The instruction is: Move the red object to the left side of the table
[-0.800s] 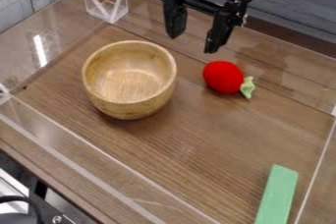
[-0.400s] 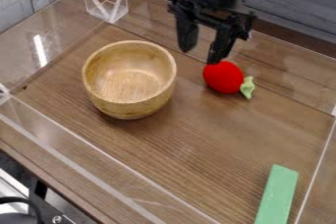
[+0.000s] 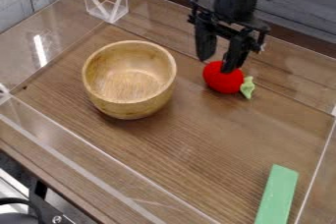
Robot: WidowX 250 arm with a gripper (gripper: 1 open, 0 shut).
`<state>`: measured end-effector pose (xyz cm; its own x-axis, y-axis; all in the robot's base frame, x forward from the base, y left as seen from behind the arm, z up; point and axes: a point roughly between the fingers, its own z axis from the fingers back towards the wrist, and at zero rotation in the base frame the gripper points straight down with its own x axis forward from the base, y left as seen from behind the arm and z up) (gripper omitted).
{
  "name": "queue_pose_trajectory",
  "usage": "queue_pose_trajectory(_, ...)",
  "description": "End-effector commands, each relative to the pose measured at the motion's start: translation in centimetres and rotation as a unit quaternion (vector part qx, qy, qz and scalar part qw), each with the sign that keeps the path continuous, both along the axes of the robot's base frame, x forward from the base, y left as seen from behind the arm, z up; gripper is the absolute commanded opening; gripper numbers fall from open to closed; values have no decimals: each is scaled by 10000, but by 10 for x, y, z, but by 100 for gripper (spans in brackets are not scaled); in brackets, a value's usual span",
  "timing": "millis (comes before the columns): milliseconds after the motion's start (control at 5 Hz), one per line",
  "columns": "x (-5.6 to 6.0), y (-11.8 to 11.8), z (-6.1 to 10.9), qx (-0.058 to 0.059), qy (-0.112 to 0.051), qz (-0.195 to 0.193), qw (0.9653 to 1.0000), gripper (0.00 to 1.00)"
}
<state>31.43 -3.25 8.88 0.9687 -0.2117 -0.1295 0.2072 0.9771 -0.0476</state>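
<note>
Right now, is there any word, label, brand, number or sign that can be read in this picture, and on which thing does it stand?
None: no readable text anywhere.
Bowl: plain wood, no marking.
Red fruit: no label.
Green block: plain, no print.
Hand: black, no visible brand or number.
Table and its clear walls: no sign.

We see a dark brown, wood-grained tabletop (image 3: 157,159) edged with clear acrylic walls (image 3: 105,5). The red object (image 3: 221,77) is bright red with a pale green leafy stem. Over it hangs a black pincer (image 3: 225,63). The bowl (image 3: 129,79) is light tan wood with faint grain. At the near right corner lies a flat light green block (image 3: 277,196).
</note>
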Motion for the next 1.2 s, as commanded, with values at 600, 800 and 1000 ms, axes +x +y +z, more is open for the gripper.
queue_pose_trajectory(600, 17, -5, -2, -284, -277, -2134, 9762, 100)
queue_pose_trajectory(800, 17, -1, -9, -322, -263, -2571, 9655, 100)
queue_pose_trajectory(1000, 14, 3, -17, -340, -274, -2681, 9624, 100)
